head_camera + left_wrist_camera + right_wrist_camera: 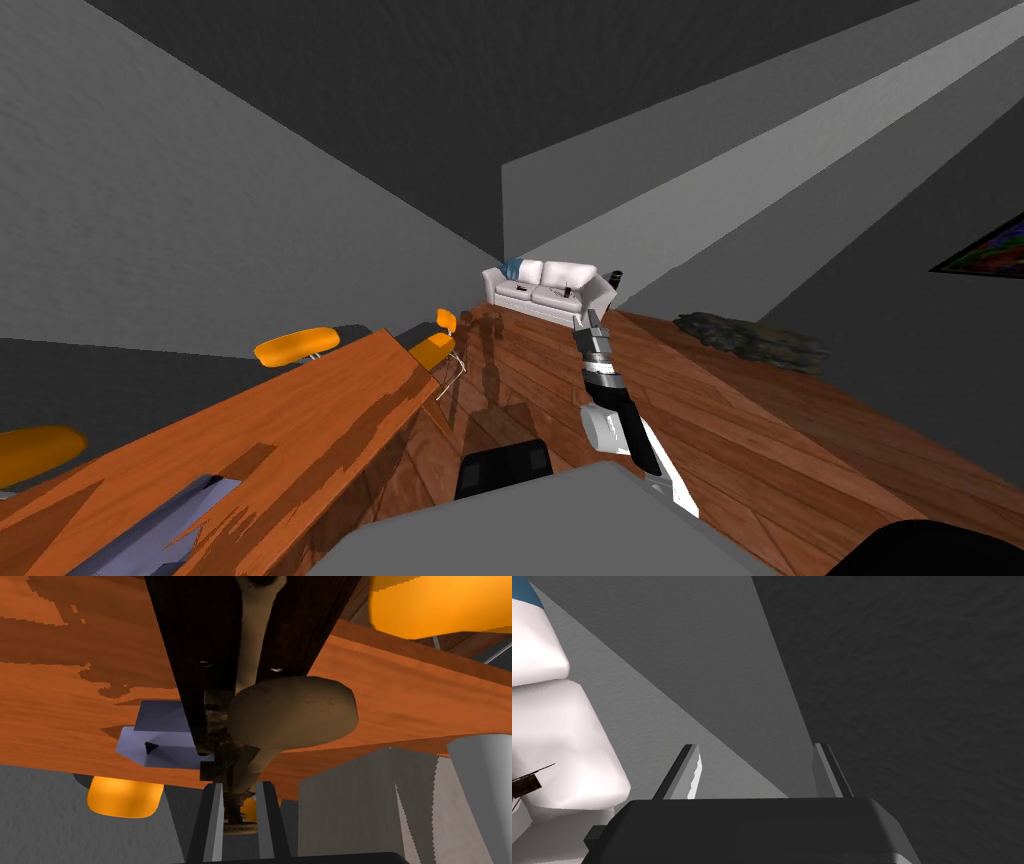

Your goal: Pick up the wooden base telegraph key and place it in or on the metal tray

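The right pincer [756,748] holds its fingers [694,773] apart, a white sofa [557,726] beside one.

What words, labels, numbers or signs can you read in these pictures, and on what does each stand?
None can be read.
The telegraph key in the left gripper, the tray on the table and the wall picture show no lettering.

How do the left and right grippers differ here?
The left gripper is shut on the dark wooden-base telegraph key with a tan knob; the right gripper is open and empty. Left faces the orange wooden table; right extends over the floor. Both have thin grey blade fingers.
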You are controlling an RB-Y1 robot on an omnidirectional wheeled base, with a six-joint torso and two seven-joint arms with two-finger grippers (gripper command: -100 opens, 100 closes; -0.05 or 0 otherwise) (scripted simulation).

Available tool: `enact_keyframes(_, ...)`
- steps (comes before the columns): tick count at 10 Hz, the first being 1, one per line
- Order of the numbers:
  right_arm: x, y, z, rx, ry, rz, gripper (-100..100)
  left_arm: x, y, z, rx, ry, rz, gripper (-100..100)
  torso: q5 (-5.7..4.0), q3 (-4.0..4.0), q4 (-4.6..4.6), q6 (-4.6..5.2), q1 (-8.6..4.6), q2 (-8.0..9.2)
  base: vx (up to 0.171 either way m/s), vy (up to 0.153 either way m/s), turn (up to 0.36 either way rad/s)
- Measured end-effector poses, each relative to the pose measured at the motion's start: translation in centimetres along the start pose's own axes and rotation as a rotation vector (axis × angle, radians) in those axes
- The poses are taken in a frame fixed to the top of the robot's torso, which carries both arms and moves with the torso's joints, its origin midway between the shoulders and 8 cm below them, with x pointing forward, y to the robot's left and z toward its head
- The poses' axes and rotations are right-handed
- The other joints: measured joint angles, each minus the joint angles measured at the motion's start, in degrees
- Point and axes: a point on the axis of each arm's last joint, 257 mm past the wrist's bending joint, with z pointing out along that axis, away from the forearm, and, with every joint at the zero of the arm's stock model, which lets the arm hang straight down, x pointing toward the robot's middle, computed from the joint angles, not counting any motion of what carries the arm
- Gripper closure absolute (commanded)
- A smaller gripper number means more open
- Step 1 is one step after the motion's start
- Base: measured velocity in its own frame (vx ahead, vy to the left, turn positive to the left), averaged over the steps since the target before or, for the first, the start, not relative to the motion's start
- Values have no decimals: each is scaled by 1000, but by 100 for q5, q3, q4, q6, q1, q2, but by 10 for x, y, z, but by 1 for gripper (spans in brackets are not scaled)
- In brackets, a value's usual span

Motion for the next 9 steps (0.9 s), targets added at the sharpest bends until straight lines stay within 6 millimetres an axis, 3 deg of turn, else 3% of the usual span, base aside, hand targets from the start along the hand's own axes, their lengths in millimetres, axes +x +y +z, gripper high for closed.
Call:
enact_keyframes(3,0,0,0,0,0,0,0,-27,-17,7,29,-40,-24,100,-12,-26,-7,15,12,-48,17,294,-164)
enact_keyframes(5,0,0,0,0,0,0,0,-57,-47,13,84,-89,-30,100,-12,-39,-9,25,-7,-71,53,237,-157)
enact_keyframes(7,0,0,0,0,0,0,0,-83,-78,18,143,-131,-26,100,-20,-52,-16,16,-48,-93,73,134,-61)
enact_keyframes(8,0,0,0,0,0,0,0,-86,-83,18,151,-137,-25,-100,-20,-44,-17,2,-88,-75,11,20,-8)
enact_keyframes(9,0,0,0,0,0,0,0,-87,-83,18,152,-137,-26,-100,-28,-34,-13,-1,-117,-58,5,8,-1)
